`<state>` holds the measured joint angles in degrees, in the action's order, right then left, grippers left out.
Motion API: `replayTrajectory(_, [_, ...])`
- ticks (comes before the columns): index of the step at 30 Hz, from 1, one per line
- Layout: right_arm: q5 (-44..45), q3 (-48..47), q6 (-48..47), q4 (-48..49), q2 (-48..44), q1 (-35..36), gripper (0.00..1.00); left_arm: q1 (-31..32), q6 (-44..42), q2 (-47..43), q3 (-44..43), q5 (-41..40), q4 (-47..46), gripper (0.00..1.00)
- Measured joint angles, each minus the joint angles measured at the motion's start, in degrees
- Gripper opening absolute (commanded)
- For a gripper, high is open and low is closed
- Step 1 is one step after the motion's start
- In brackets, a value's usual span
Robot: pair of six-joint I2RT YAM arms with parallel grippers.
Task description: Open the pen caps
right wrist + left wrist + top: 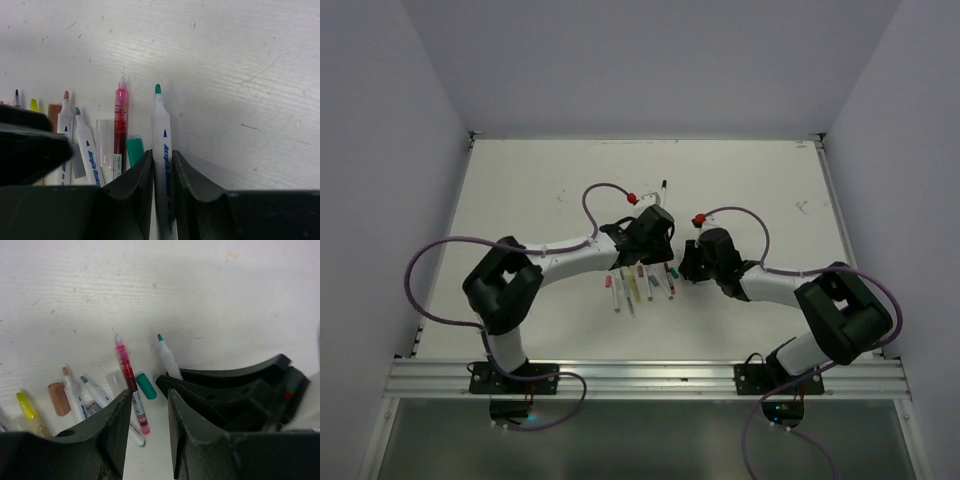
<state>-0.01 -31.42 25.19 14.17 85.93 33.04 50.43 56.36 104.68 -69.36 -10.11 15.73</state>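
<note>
My right gripper (162, 154) is shut on the white barrel of a green-tipped pen (161, 115); its tip is bare and it lies low over the table. The green pen cap (145, 385) lies loose on the table beside that pen, just ahead of my left gripper (150, 395). The left gripper is open and empty. A brown cap (59, 399) and a clear cap (105, 140) lie among the other uncapped pens. In the top view both grippers (658, 240) (682, 268) meet over the pen row (632, 287).
A red-ink pen (129, 375), a teal-tipped pen (86, 145), a brown-tipped pen (65, 120) and a yellow pen (27, 410) lie side by side to the left. A black pen (663, 188) lies apart, farther back. Raised rails edge the white table (520, 180).
</note>
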Motion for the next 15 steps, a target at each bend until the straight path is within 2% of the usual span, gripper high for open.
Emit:
replayTrajectory(1, [-0.17,-0.02,-0.07,-0.04,0.00,0.00,0.26,-0.02,-0.11,-1.81,0.31,-1.09,0.15,0.39])
replayTrajectory(2, [-0.39,-0.11,-0.11,-0.17,-0.04,0.00,0.31,-0.07,-0.20,-3.89,0.83,-2.10,0.26,0.39])
replayTrajectory(3, [-0.68,-0.17,-0.13,-0.37,-0.09,0.00,0.34,-0.28,-0.28,-6.03,1.42,-2.97,0.46,0.44])
replayTrajectory(6, [-1.01,-0.52,-0.24,-1.44,-0.55,0.02,0.36,-1.53,-0.70,-12.55,4.57,-5.09,0.57,0.45])
replayTrajectory(7, [-0.98,-0.55,-0.31,-2.29,-0.94,0.00,0.36,-2.16,-0.96,-14.21,5.66,-5.68,0.63,0.50])
replayTrajectory(10, [-0.96,-0.76,-0.37,-4.66,-2.49,0.00,0.37,-5.38,-1.92,-19.54,9.77,-8.09,1.79,0.53])
replayTrajectory(15, [0.72,-4.09,-0.24,-9.01,-5.38,0.00,0.54,-10.88,-4.98,-27.96,16.11,-12.79,4.61,0.74])
